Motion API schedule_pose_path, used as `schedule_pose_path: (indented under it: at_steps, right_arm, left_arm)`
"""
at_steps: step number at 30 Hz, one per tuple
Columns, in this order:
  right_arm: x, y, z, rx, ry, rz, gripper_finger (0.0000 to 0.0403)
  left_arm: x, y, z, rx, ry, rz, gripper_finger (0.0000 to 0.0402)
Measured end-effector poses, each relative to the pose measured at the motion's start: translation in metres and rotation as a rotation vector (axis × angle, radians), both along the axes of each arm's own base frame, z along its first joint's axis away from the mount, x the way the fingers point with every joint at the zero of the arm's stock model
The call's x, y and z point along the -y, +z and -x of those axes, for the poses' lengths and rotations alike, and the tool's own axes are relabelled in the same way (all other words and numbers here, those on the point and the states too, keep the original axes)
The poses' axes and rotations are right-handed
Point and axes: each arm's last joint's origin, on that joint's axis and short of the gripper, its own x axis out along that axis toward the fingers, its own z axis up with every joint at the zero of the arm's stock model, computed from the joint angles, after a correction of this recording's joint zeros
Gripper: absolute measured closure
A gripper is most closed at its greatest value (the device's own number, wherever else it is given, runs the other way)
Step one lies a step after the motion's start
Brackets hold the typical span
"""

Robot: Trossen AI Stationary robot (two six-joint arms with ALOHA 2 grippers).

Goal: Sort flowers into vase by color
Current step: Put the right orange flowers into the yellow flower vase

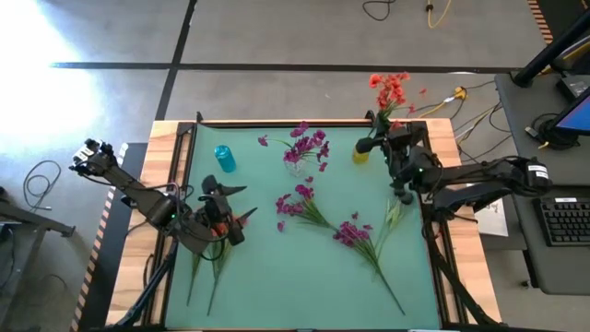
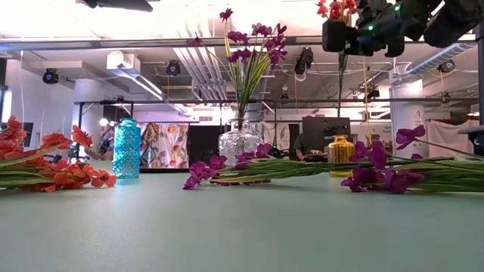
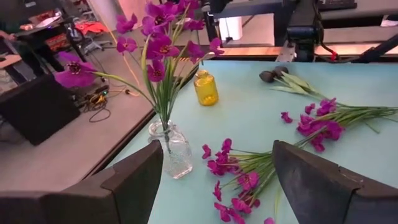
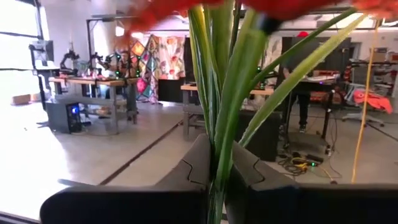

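From above, the right gripper (image 1: pixel 388 138) holds an orange-red flower (image 1: pixel 390 90) upright beside the yellow vase (image 1: pixel 360 153). The left gripper (image 1: pixel 219 210) hovers over orange-red flowers (image 1: pixel 224 226) lying on the green mat (image 1: pixel 277 277). At table level, magenta flowers (image 2: pixel 253 45) stand in the clear vase (image 2: pixel 238 143). The left wrist shows wide-spread, empty fingers (image 3: pixel 134 177). The right wrist shows fingers (image 4: pixel 193 171) clamped on green stems (image 4: pixel 227 112).

In the high view we see 3 vases along the upper edge of the table (image 1: pixel 277 286): 1 at upper left (image 1: pixel 224 159), 1 at centre (image 1: pixel 293 164) with flowers in it, 1 at upper right (image 1: pixel 360 152). 2 bunches (image 1: pixel 300 205) lie mid-frame, another (image 1: pixel 218 231) at lower left.
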Motion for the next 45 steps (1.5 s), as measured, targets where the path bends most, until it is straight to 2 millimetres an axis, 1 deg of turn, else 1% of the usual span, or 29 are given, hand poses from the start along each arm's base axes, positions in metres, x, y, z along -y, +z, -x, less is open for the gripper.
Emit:
schedule_pose_path:
  at_steps: [5,8,13,19,23,27,45]
  right_arm:
    - [0.005,-0.005,0.001,-0.003,-0.024,-0.009,0.0390]
    - [0.009,-0.010,0.002,0.028,-0.035,-0.025,0.0390]
    - [0.013,-0.019,0.005,0.020,-0.055,-0.036,0.0390]
    - [0.012,-0.022,0.007,0.033,-0.051,-0.039,0.0390]
    - [0.016,-0.025,0.007,0.039,-0.066,-0.046,0.0390]
    - [0.021,-0.027,0.008,0.062,-0.045,-0.045,0.0390]
    - [0.024,-0.033,0.006,0.021,-0.055,-0.052,0.0390]
  left_arm:
    - [0.000,0.000,0.000,0.013,0.012,0.012,0.0116]
    - [0.000,0.000,0.000,0.014,0.012,0.012,0.0116]
    - [0.000,0.000,0.000,0.013,0.012,0.011,0.0116]
    - [-0.001,0.001,0.000,0.021,0.030,-0.001,0.0116]
    - [-0.001,0.001,0.000,0.021,0.031,-0.001,0.0116]
    - [-0.001,0.001,0.000,0.022,0.031,-0.001,0.0116]
    - [-0.001,0.000,0.001,0.012,0.031,-0.008,0.0116]
